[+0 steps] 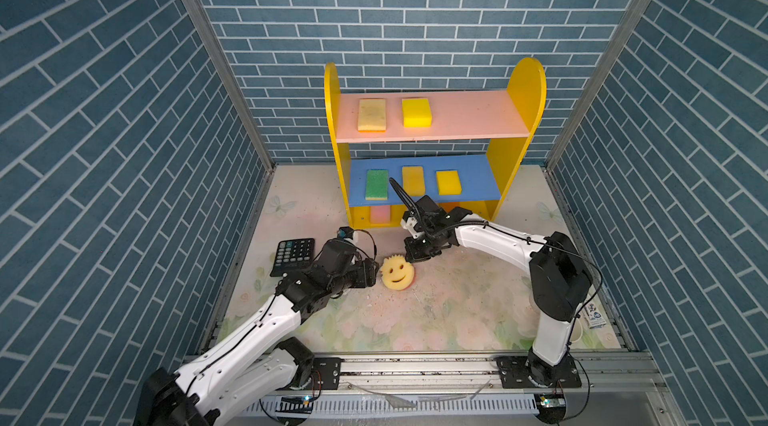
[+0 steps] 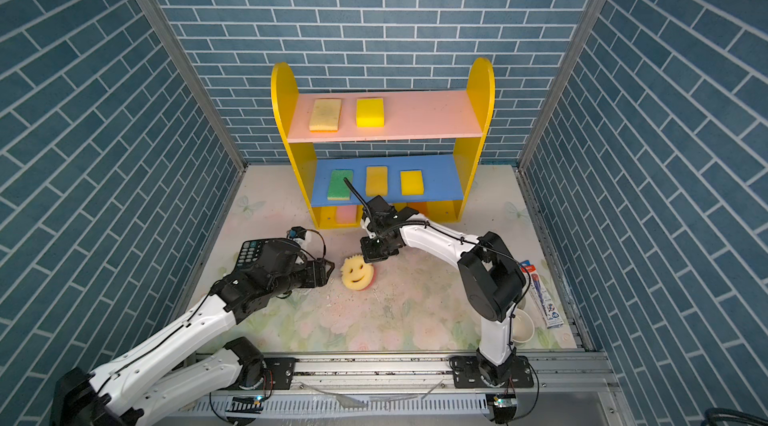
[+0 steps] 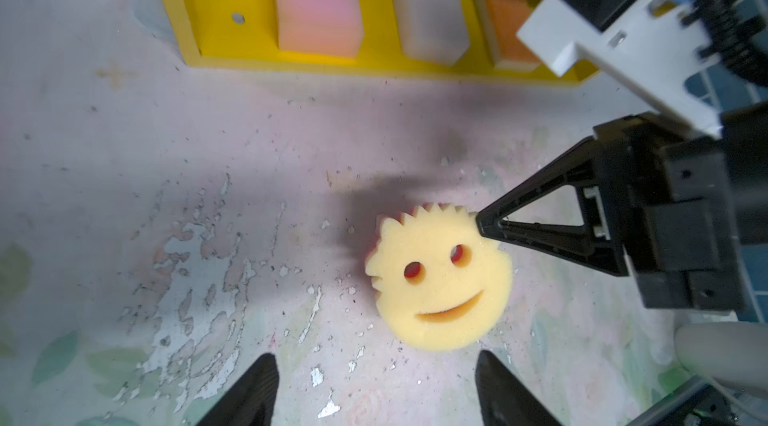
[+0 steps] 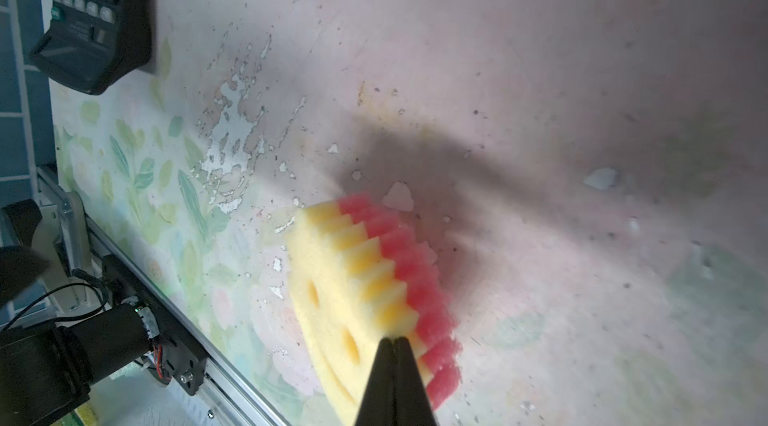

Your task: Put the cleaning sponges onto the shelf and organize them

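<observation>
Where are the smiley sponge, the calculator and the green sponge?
smiley sponge [image 1: 398, 273]: in a top view, on the middle of its yellow face.
calculator [image 1: 291, 255]: in a top view, on its keypad.
green sponge [image 1: 376, 184]: in a top view, on the middle of its green upper side.

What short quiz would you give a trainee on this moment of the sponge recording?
1. True or false: the smiley sponge lies on the blue board.
2. How many sponges lie on the shelf's pink top board? A one, B two, C four.
3. Which gripper is shut, with its tips at the smiley sponge's jagged edge?

Key
1. False: it lies on the table.
2. B: a tan sponge and a yellow sponge.
3. The right gripper; the left gripper is open.
</observation>
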